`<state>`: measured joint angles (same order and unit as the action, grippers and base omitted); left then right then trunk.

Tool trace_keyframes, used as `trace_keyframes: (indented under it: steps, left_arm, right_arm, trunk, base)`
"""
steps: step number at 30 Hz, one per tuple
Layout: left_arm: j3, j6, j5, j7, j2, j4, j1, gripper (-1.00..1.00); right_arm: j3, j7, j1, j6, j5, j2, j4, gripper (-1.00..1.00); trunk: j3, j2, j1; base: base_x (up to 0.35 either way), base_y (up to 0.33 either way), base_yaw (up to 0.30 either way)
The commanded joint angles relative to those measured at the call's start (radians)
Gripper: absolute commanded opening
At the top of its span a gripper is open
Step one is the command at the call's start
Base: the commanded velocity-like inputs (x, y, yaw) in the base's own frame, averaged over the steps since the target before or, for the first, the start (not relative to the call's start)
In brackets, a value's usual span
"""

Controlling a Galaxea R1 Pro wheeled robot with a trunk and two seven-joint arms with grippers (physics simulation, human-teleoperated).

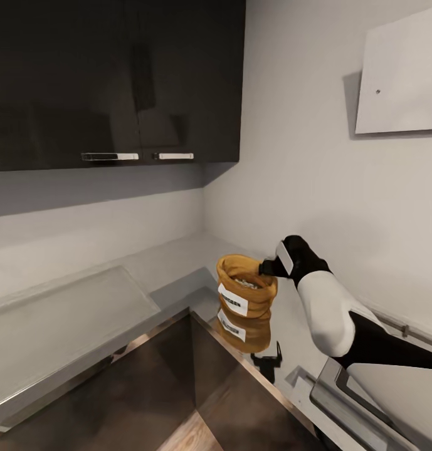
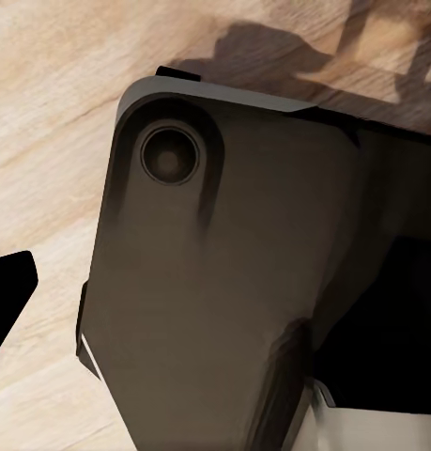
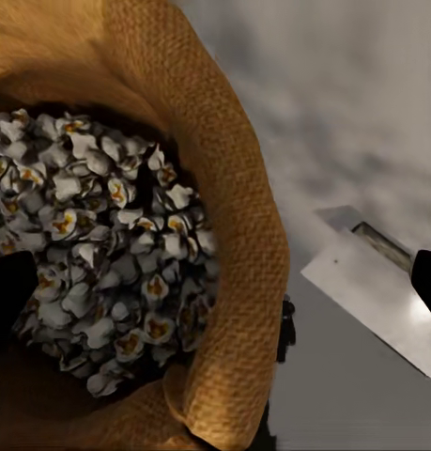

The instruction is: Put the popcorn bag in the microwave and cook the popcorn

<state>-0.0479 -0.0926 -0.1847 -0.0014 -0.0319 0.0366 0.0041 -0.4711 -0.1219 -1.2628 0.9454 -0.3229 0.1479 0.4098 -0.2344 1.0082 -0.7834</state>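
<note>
The popcorn bag (image 1: 244, 293), tan burlap with a white label, stands open-topped on the glossy grey countertop (image 1: 172, 263) near its inner corner, mirrored in the surface. White puffed popcorn (image 3: 102, 244) fills the bag (image 3: 224, 188). My right gripper (image 1: 266, 268) is at the bag's rim on the wall side, open, with one dark fingertip (image 3: 8, 296) over the popcorn and the other fingertip (image 3: 427, 282) outside the rim. One black fingertip (image 2: 8, 296) of my left gripper shows over the wooden floor beside my own dark base. The microwave is out of view.
Dark glossy wall cabinets (image 1: 115, 81) hang over the counter's back run. A white panel (image 1: 400, 75) sticks out from the right wall. A steel-framed fixture (image 1: 360, 401) is set into the counter at the lower right. Dark base cabinets (image 1: 172, 376) meet the wooden floor (image 1: 190, 438) below.
</note>
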Motion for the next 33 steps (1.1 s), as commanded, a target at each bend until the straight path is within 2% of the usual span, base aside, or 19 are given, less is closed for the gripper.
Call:
trace_keyframes:
  steps: [1,18,20,25,33]
  left_arm:
    - [-0.004,-0.001,-0.004,0.0,0.0,0.002,0.0,1.0]
    - [-0.004,-0.003,-0.004,0.0,0.0,0.002,0.0,1.0]
    - [-0.004,-0.003,-0.004,0.0,0.0,0.002,0.0,1.0]
    - [-0.004,-0.003,-0.004,0.0,0.0,0.002,0.0,1.0]
    - [-0.004,-0.003,-0.004,0.0,0.0,0.002,0.0,1.0]
  right_arm:
    - [-0.007,-0.003,-0.001,0.002,-0.005,0.001,-0.008,1.0]
    - [-0.008,-0.005,-0.001,0.0,-0.008,-0.001,-0.032,1.0]
    - [-0.008,-0.005,0.0,-0.012,-0.007,-0.001,-0.035,1.0]
    - [-0.008,-0.005,0.0,-0.084,-0.012,-0.003,-0.125,1.0]
    - [-0.009,-0.007,0.001,-0.098,-0.008,-0.011,-0.136,1.0]
  trunk:
    - [-0.001,0.001,0.0]
    - [-0.001,0.001,0.0]
    - [-0.001,0.001,0.0]
    - [-0.001,0.001,0.0]
    - [-0.001,0.001,0.0]
  base:
    - [0.005,0.0,0.0]
    - [-0.035,0.0,0.0]
    - [0.0,0.0,0.0]
    - [0.0,0.0,0.0]
    - [0.0,0.0,0.0]
